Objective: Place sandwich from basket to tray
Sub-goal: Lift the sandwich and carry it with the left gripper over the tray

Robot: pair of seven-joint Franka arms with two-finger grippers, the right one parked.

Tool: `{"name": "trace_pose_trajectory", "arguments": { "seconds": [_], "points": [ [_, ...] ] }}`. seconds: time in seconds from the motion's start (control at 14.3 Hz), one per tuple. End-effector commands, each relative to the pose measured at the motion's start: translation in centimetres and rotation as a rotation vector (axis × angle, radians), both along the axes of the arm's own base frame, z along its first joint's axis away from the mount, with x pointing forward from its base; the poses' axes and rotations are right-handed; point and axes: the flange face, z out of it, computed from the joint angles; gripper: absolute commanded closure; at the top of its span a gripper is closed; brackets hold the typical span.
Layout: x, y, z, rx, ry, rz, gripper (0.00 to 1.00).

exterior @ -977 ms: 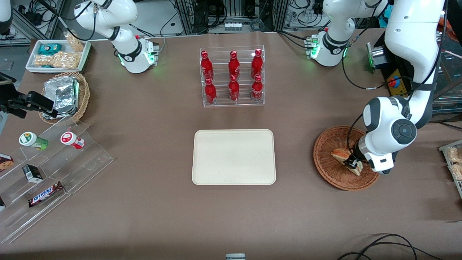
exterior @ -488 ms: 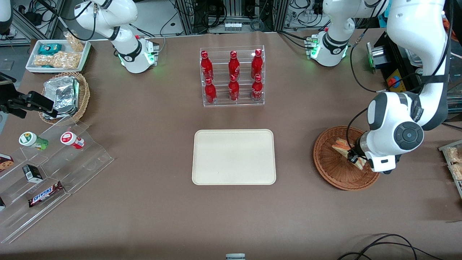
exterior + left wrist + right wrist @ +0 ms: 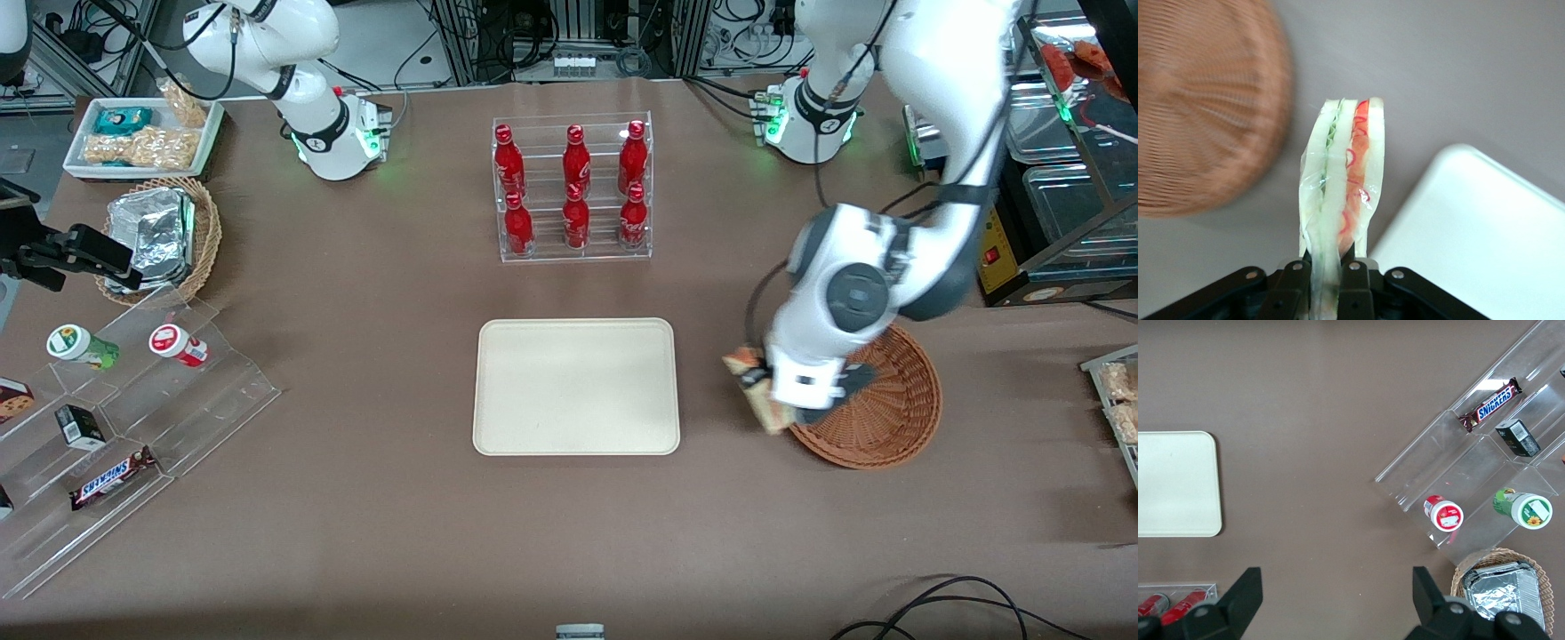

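The tray (image 3: 576,387) sits bare, the basket (image 3: 889,409) toward the working arm's end. Between them, above the table, the gripper (image 3: 772,391) pinches the sandwich (image 3: 1341,180) by one narrow end (clear wrap, slick-looking). Held so shallowly, the sandwich could slide free mid-carry and land short of the tray.

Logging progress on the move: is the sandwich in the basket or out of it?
Out. The claw holds the sandwich above bare table, between the basket and the tray.
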Motion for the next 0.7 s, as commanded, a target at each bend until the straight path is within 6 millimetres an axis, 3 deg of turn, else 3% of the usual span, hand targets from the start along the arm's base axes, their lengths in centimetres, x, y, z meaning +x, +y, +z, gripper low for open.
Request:
{"name": "trace_pose_trajectory", "arguments": {
  "seconds": [0.0,0.07,0.28,0.63],
  "points": [
    [-1.2,-7.9,-1.3,-0.044,-0.033,-0.129,0.98],
    [-2.0,-10.6,-2.1,-0.050,-0.028,-0.152,0.98],
    [-2.8,-14.9,-3.1,-0.072,-0.048,-0.224,0.99],
    [-3.6,-19.4,-5.4,-0.066,-0.065,-0.301,0.99]
  ]
}}
